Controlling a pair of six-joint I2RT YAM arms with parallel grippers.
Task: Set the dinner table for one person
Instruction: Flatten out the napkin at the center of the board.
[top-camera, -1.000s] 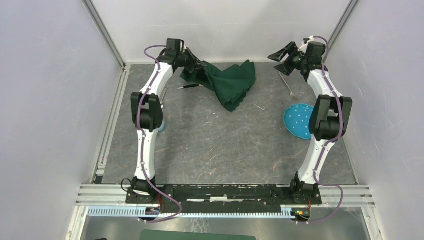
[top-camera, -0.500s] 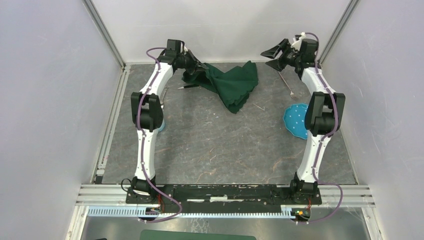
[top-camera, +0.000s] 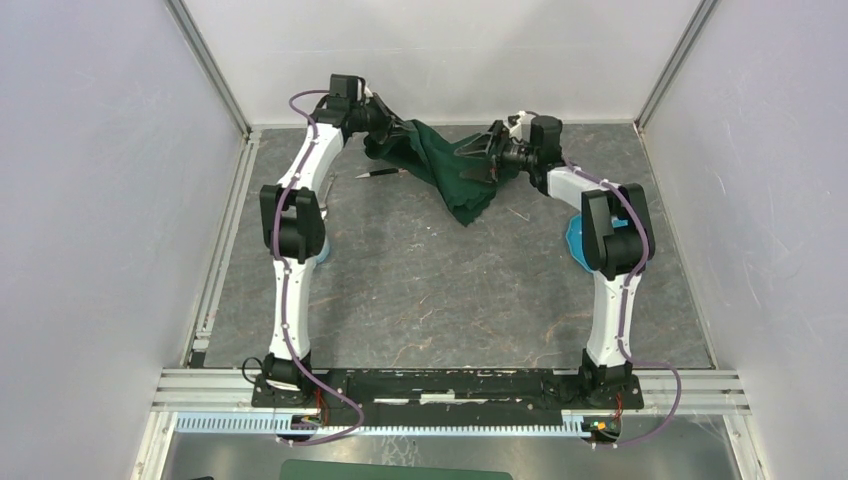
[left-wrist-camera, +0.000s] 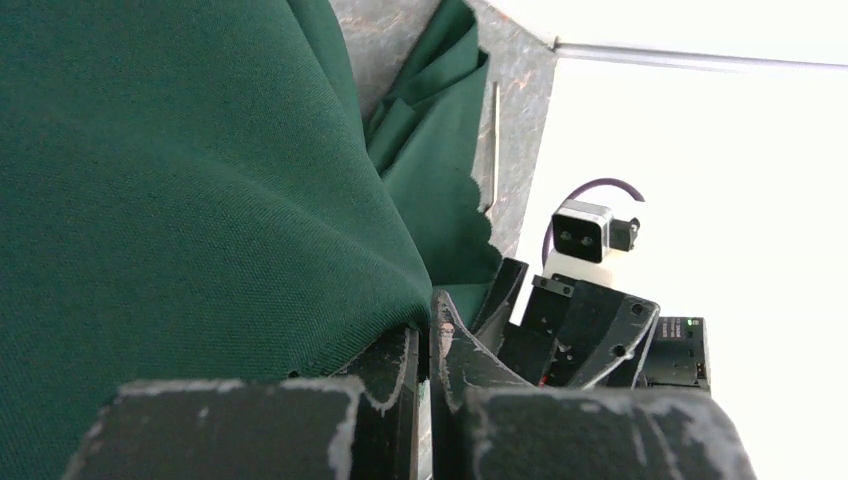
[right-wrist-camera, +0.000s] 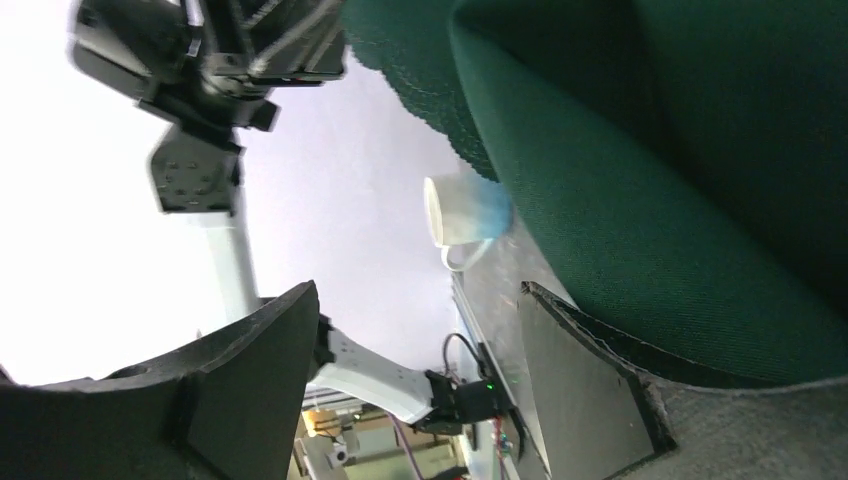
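A dark green cloth (top-camera: 455, 170) hangs bunched over the back of the dinner table (top-camera: 430, 290). My left gripper (top-camera: 392, 135) is shut on the cloth's left corner and holds it up. In the left wrist view the cloth (left-wrist-camera: 200, 180) fills the left side and runs into the closed left gripper (left-wrist-camera: 432, 322). My right gripper (top-camera: 468, 162) stands open at the cloth's right side, fingers pointing left. In the right wrist view the right gripper (right-wrist-camera: 420, 370) is empty, and the cloth (right-wrist-camera: 660, 160) lies just past its right finger (right-wrist-camera: 590, 380).
A blue dotted plate (top-camera: 576, 240) lies at the right, partly hidden by the right arm. A dark utensil (top-camera: 380, 173) rests left of the cloth. A blue-and-white cup (right-wrist-camera: 465, 215) stands by the left arm, a sliver showing as the cup (top-camera: 322, 256). A thin silver utensil (left-wrist-camera: 494, 145) lies near the back wall.
My right arm has swung from the back right corner leftward and down to the cloth's right side, still open. The left gripper has stayed on the cloth.
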